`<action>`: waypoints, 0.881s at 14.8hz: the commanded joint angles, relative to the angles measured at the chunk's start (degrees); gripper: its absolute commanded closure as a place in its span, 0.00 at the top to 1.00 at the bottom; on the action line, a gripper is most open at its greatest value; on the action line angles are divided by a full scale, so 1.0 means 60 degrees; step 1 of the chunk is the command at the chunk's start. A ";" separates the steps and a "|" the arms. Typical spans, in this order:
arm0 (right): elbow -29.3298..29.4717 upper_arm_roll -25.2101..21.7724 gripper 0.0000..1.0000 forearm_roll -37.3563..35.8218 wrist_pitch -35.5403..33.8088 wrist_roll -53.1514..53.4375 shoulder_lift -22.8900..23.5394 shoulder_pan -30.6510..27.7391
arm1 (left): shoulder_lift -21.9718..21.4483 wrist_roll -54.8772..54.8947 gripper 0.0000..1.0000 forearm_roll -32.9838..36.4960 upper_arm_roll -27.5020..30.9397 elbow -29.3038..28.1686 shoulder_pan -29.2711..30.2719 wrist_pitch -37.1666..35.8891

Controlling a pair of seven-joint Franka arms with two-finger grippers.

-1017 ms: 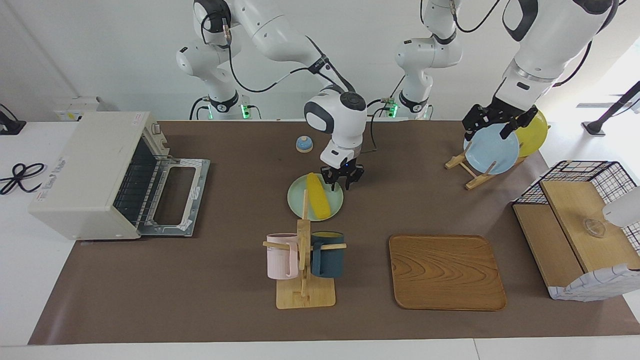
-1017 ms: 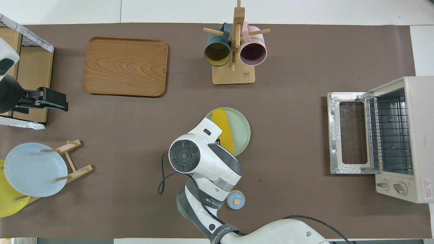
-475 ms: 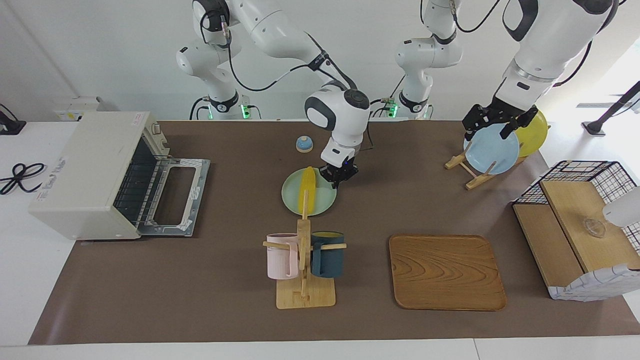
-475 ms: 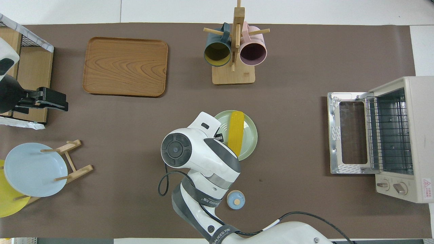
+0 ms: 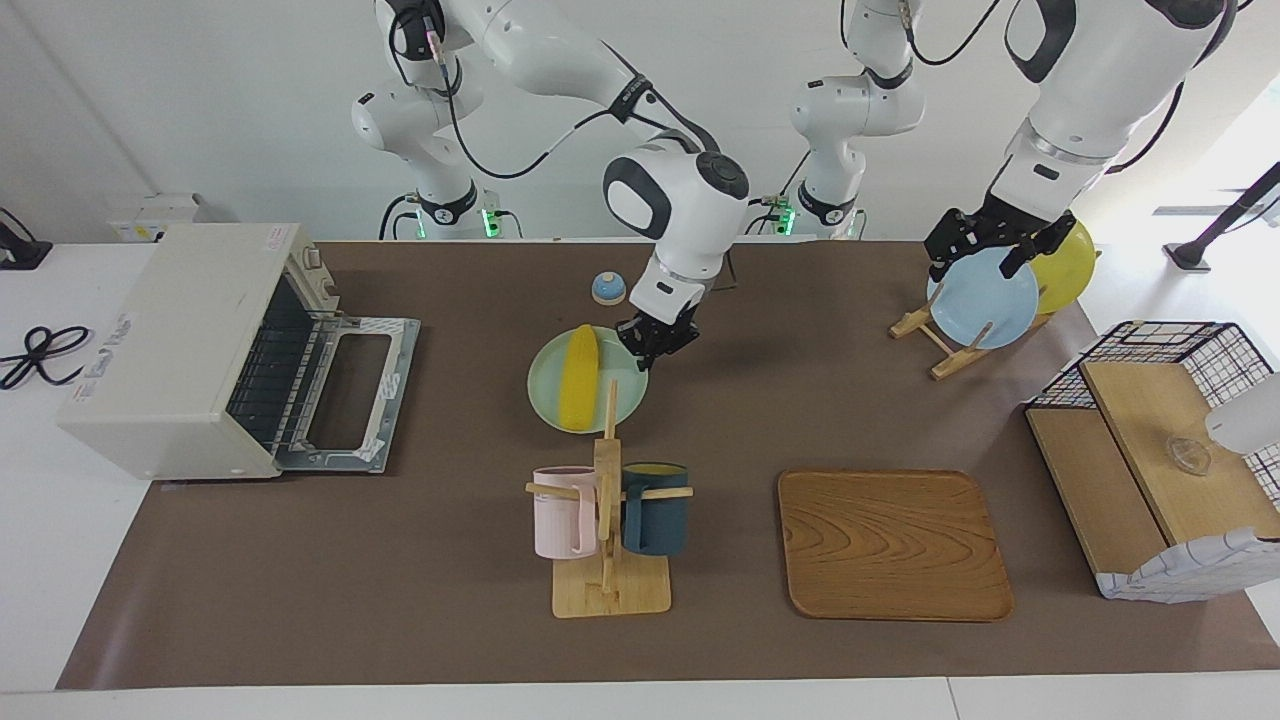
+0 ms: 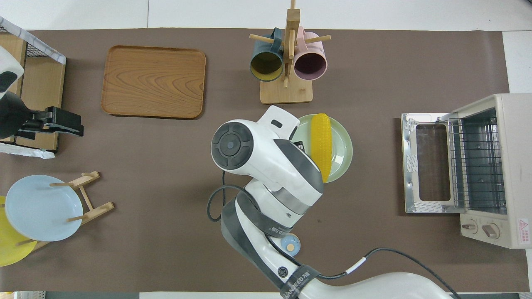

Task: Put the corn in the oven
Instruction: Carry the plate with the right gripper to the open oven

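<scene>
The yellow corn (image 5: 578, 375) lies lengthwise on a pale green plate (image 5: 545, 390) in the middle of the table. My right gripper (image 5: 640, 352) is shut on that plate's rim, on the side toward the left arm's end. In the overhead view the corn (image 6: 322, 145) and the plate (image 6: 343, 145) show beside my right wrist, which hides the fingers. The off-white oven (image 5: 190, 340) stands at the right arm's end with its door (image 5: 350, 395) folded down and its wire rack (image 6: 478, 166) showing. My left gripper (image 5: 985, 255) hangs open beside the wire basket shelf and waits.
A mug rack (image 5: 610, 530) with a pink and a dark blue mug stands just beside the green plate, farther from the robots. A wooden tray (image 5: 893, 545), a small blue bell (image 5: 608, 288), a blue plate (image 5: 985, 298) on its stand and a wire basket shelf (image 5: 1160, 450) share the table.
My right gripper closed on the green plate's rim and moved the plate, with the corn on it, toward the oven; the corn turned with it. The left arm has not moved.
</scene>
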 commanded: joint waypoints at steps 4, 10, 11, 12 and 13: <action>-0.3421 0.0086 0.00 -0.0116 0.0067 -0.0420 -0.2481 -0.1429 | -0.0090 0.0066 1.00 -0.0125 -0.0107 0.0005 0.0164 -0.0161; -0.4539 0.0071 0.00 -0.0174 0.0184 -0.1822 -0.3362 -0.3434 | -0.0090 0.0066 1.00 -0.0125 -0.0092 0.0005 0.0164 -0.0161; -0.4555 0.0086 0.00 -0.0174 0.0156 -0.2203 -0.3393 -0.3815 | -0.0090 0.0066 1.00 -0.0125 -0.0106 0.0005 0.0164 -0.0161; -0.4555 0.0086 0.00 -0.0174 0.0155 -0.2425 -0.3407 -0.4109 | -0.0090 0.0066 1.00 -0.0125 -0.0107 0.0005 0.0164 -0.0161; -0.4613 0.0086 0.00 -0.0174 0.0170 -0.2601 -0.3407 -0.4329 | -0.0090 0.0066 1.00 -0.0125 -0.0107 0.0005 0.0164 -0.0161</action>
